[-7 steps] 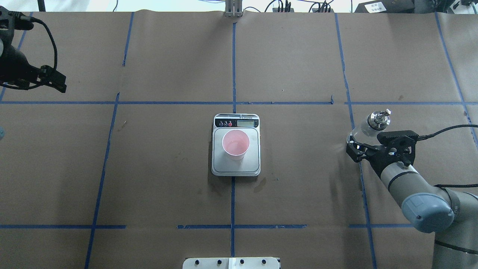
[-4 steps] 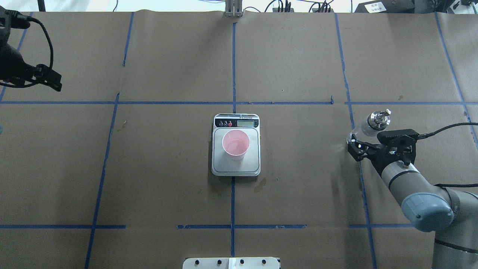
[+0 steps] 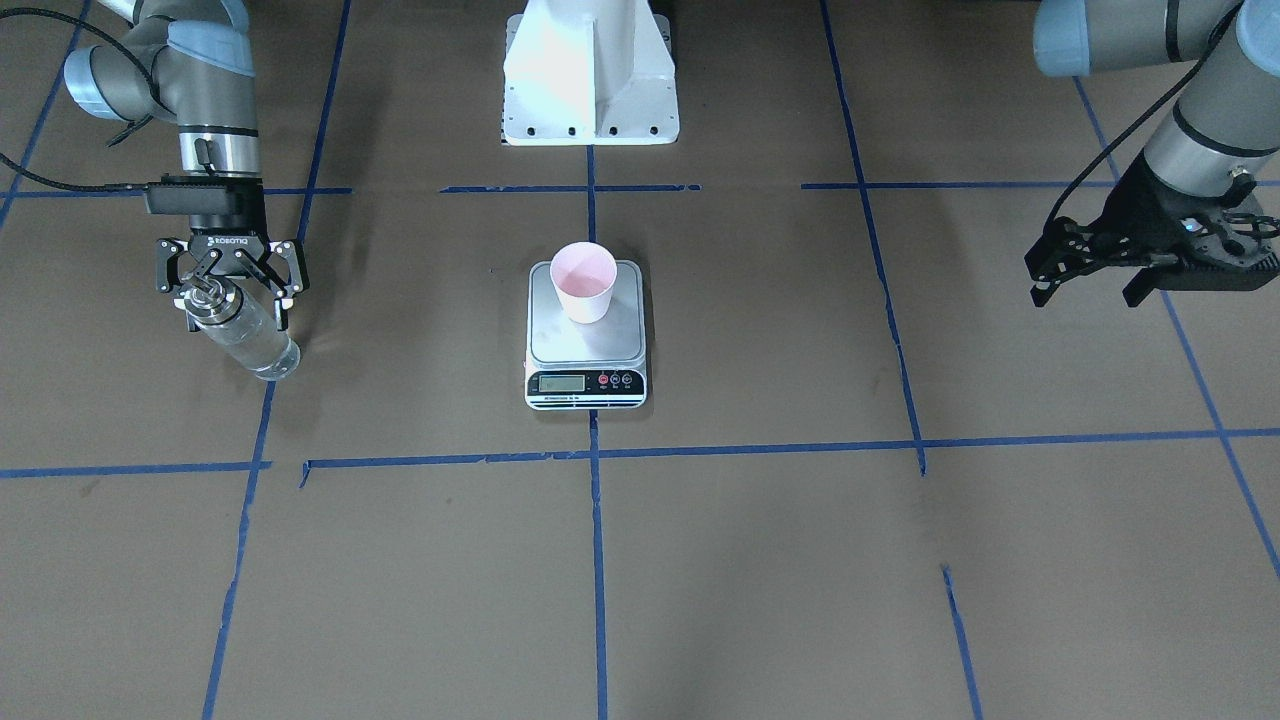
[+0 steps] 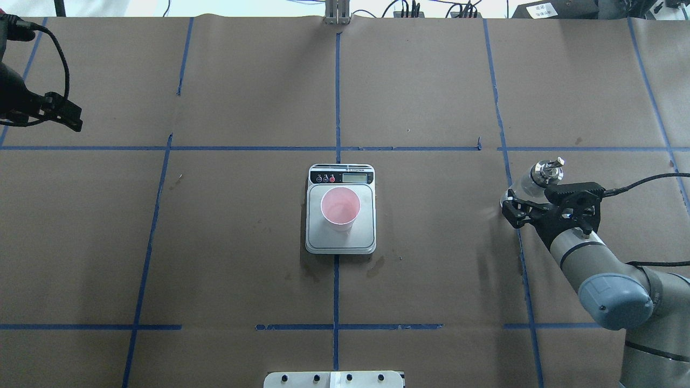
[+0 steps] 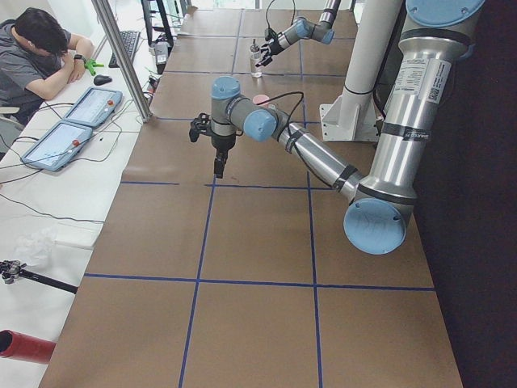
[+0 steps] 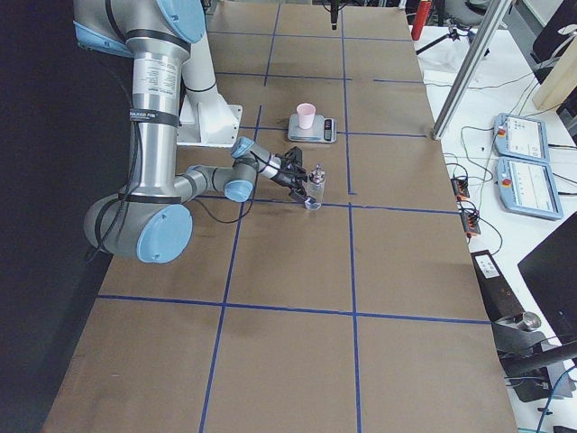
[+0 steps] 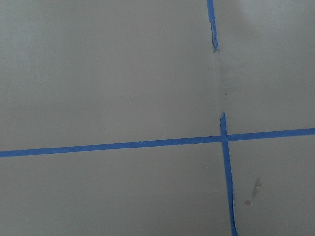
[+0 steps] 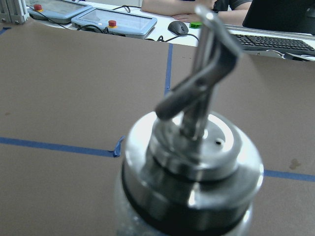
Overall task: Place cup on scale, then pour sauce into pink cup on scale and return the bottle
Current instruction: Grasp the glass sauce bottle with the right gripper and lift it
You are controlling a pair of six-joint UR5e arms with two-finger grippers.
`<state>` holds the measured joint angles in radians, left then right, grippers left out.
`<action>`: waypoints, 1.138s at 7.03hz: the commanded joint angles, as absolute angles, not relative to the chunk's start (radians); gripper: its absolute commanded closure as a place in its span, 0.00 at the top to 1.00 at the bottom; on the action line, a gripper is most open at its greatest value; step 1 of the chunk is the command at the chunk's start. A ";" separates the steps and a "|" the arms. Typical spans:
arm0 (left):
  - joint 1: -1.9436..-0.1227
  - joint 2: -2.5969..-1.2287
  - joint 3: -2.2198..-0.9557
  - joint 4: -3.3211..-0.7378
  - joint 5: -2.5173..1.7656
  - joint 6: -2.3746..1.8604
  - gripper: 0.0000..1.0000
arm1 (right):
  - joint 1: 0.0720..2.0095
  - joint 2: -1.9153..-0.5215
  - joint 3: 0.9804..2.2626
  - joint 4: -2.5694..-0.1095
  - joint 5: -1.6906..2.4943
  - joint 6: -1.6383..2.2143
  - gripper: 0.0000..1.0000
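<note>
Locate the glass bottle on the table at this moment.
In the overhead view the bottle stands at the table's right side, straddled by the open right gripper, well to the right of the scale.

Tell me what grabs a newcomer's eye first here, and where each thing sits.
The pale pink cup stands out first, upright on the silver scale at the middle of the brown table. Next is the clear glass bottle with its shiny metal cap, out on the robot's right, with the open right gripper around its upper part. The left gripper hangs empty over bare paper at the far left side.
</note>
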<state>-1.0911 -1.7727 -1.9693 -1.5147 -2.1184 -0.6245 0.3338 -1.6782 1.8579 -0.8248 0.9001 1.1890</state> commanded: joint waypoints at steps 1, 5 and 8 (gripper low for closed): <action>-1.092 -1.775 -1.970 -1.514 -2.120 -0.627 1.00 | 0.339 -1.651 1.839 -0.825 0.899 1.186 1.00; -1.094 -1.781 -1.973 -1.514 -2.125 -0.629 1.00 | 0.362 -1.648 1.838 -0.827 0.903 1.158 0.99; -1.094 -1.782 -1.973 -1.514 -2.125 -0.629 1.00 | 0.383 -1.643 1.841 -0.824 0.911 1.137 0.00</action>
